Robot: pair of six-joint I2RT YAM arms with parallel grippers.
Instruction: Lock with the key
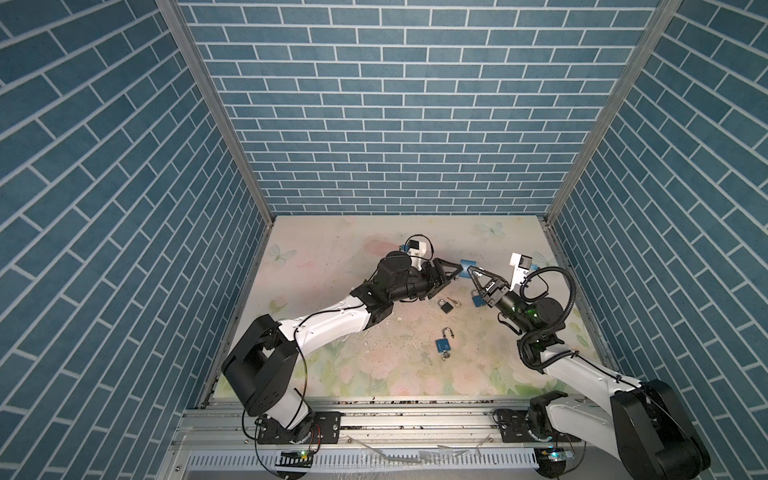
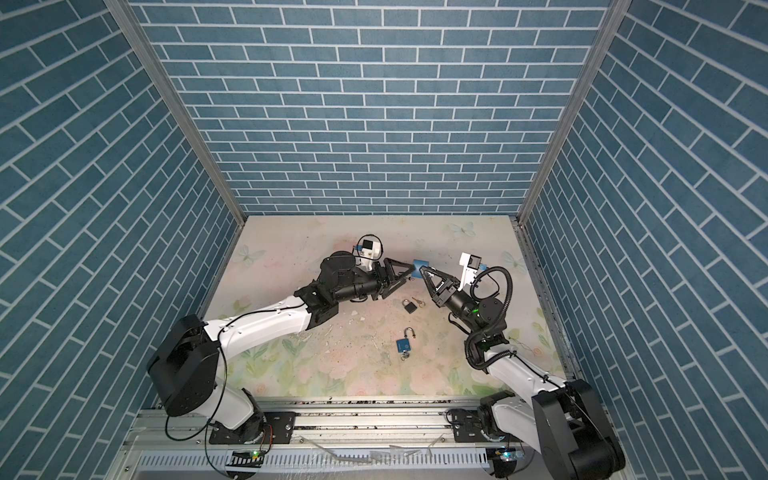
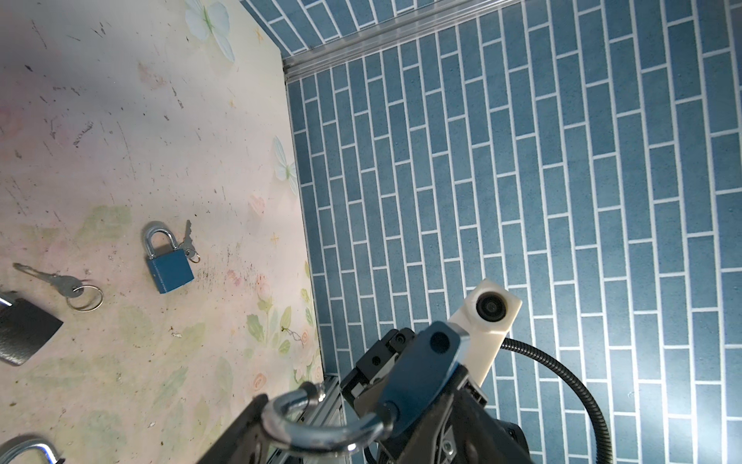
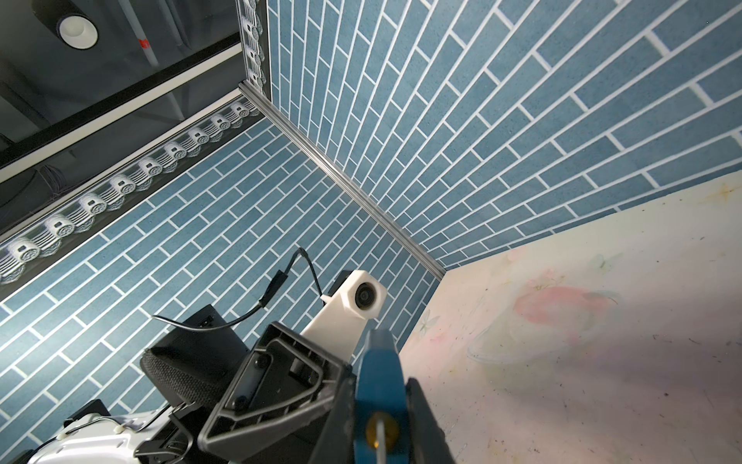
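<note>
**Top views:** the lock (image 1: 467, 263) is in the air over the table (image 1: 332, 249), about mid-table. The right gripper (image 1: 471, 271) pinches it from 5 o'clock. The left gripper (image 1: 455, 275) is at its 8 o'clock, jaws spread. The black lock (image 1: 446, 307) and the open blue lock (image 1: 442, 343) lie on the mat toward 6–7 o'clock.

**Left wrist:** the shackle (image 3: 321, 436) is open, free leg out of its hole. It sits between the left jaws, not clamped.
- Risk: an off-axis push makes the leg miss the hole.
- Risk: the lock twists in the narrow pinch and drops.

**Right wrist:** the lock is edge-on in the pinch, keyhole (image 4: 377, 432) toward the camera. Cannot tell if a key is in it.

**Surface and room:** floral mat, scuffed and speckled with debris. Blue brick-print walls on three sides, metal rail at 6 o'clock.
</note>
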